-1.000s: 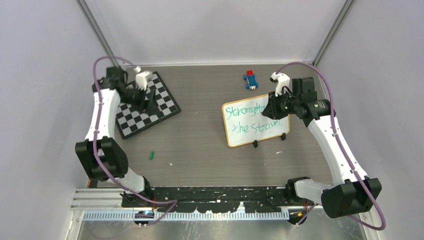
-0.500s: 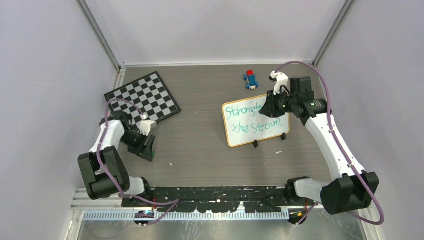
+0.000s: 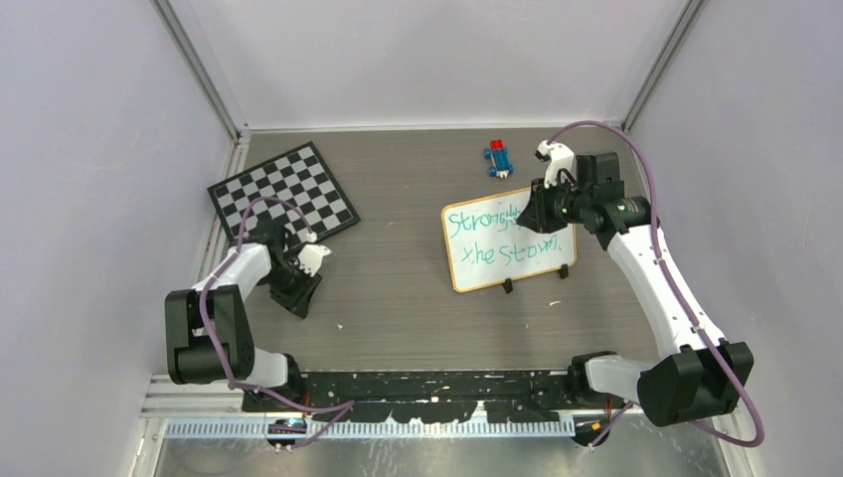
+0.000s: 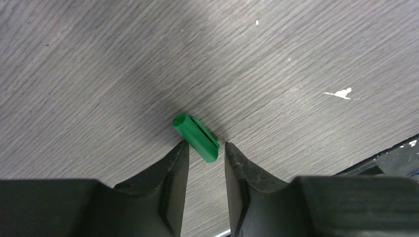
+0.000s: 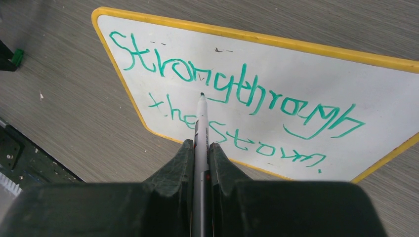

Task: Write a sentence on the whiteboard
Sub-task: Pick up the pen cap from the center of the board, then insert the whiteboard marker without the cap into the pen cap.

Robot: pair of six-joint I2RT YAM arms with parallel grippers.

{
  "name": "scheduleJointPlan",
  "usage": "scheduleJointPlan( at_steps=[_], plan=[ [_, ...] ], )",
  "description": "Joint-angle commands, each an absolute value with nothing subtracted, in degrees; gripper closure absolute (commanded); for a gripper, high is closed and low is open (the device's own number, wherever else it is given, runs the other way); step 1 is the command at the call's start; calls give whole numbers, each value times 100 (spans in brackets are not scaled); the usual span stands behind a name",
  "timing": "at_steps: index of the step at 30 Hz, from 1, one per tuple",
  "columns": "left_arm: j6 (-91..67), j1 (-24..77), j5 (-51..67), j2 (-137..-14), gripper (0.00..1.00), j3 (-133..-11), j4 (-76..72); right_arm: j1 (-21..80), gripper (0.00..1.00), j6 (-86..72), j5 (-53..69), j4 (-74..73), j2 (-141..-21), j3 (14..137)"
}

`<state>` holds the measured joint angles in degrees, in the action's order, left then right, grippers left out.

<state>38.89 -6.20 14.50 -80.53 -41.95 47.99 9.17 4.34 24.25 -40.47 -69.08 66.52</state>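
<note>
And the sentence [image 5: 232, 89] was up there: two lines of green hand-lettering, "Strongthrough" run together on top, "the storm" underneath with a dot after it. By my read the writing was as good as finished. The letters were wobbly but legible. The whiteboard [image 5: 306, 74] stood propped up on the table right under the right gripper [image 5: 200, 145], its yellowish frame running out ahead of the fingers. That gripper was clamped on the marker [image 5: 200, 123], tip poised at the first line; I couldn't tell whether it touched. Over to the left gripper [image 4: 206, 148]: jaws apart, low to the table, with the near end of the green cap [image 4: 195, 137] sitting between the fingertips, not visibly pinched. What looked left was capping the marker. The checkerboard [image 3: 283, 199] lay beyond the left gripper, and some toy blocks [image 3: 500, 157] just beyond the right one.
</note>
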Motion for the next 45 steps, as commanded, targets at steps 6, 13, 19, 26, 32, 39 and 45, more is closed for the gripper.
scheduleJointPlan(
  at_steps=[6, 13, 19, 26, 32, 39, 45],
  plan=[
    [3803, -157, 1175, -8064, 86, -4118, 4203, 938, 100, 473, 2302, -3791, -6750, 6567],
    [3518, 342, 1479, -8145, 100, -4781, 4334, 939, 100, 338, 2599, -3847, -6794, 6615],
    [3553, 1223, 2194, -7681, 100, -5939, 5321, 947, 100, -285, 3280, -3548, -6646, 6625],
    [3549, 2815, 2573, -7953, 100, -7765, 6112, 975, 100, -1511, 4829, -2823, -6861, 6585],
    [3333, 3686, 2681, -8451, 100, -8788, 6193, 1400, 100, -1878, 5316, -2761, -7134, 6700],
    [3310, 4179, 2840, -8733, 100, -9322, 6259, 1807, 100, -1803, 5401, -2803, -7040, 6528],
    [3383, 4322, 2920, -8803, 100, -9423, 6334, 1919, 100, -1801, 5466, -2833, -7012, 6498]
  ],
)
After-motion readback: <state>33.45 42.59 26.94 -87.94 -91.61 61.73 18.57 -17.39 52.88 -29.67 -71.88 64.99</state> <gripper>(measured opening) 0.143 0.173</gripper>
